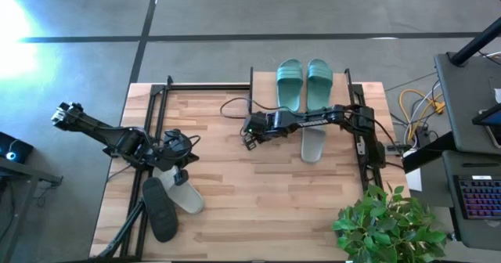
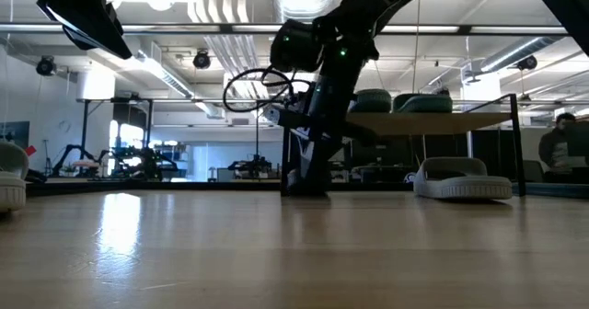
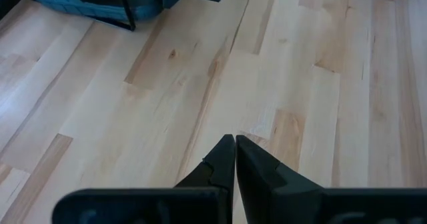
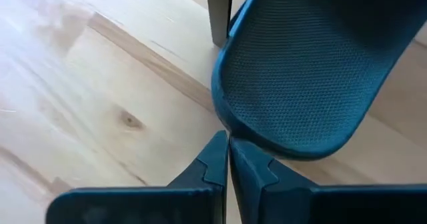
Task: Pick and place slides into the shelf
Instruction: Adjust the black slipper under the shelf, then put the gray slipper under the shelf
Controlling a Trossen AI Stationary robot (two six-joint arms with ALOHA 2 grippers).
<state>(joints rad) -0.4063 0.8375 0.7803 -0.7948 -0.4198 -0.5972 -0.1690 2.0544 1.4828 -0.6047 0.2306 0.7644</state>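
Note:
Two teal-green slides (image 1: 290, 83) (image 1: 318, 79) lie side by side on the shelf's (image 2: 433, 122) light wood top board. One light grey slide (image 1: 313, 147) lies on the table below the right arm. Another grey slide (image 1: 186, 194) and a black slide (image 1: 159, 210) lie near the table's left near corner. My right gripper (image 4: 227, 141) is shut at the shelf's left near corner, its tips at the rounded end of a dark slide (image 4: 300, 71). My left gripper (image 3: 235, 139) is shut over bare wood, just beyond the grey and black slides. My right gripper has its shut fingertips (image 4: 217, 151) right at the rounded end (image 4: 230, 121) of a dark slide, coming from above and slanting down. I cannot tell whether they touch it.
The shelf's black side frames (image 1: 348, 87) and a leg (image 4: 220, 11) stand close to the right gripper. Black rails (image 1: 153, 106) run along the table's left side, cables (image 1: 235, 106) lie by the shelf, and a potted plant (image 1: 383, 224) sits at the right near corner. Bare wood (image 1: 258, 192) lies mid-table.

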